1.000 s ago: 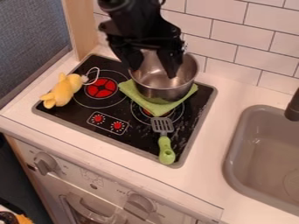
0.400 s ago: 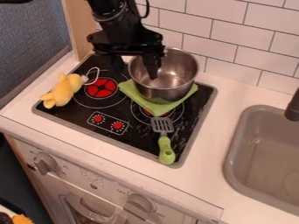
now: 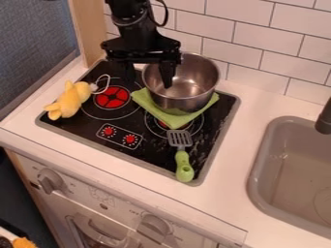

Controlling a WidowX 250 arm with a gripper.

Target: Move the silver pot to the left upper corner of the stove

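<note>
Grasp step, pre-close. My end effector [image 3: 149, 83] is wide open, holding nothing, apparently straddling the left side of the silver pot [image 3: 187, 89]. Pot's on the green cloth [image 3: 171, 119], right rear of stove [image 3: 84, 127]. Next: lower slightly, close, lift, shift left.

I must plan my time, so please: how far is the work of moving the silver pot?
Nothing of the move looks done: the pot sits on the green cloth, upper right on the stove. Under way: the open pincer seems to straddle the pot's left rim, perhaps to grasp it. Left to do: grip, carry to the left upper corner, release.
</note>
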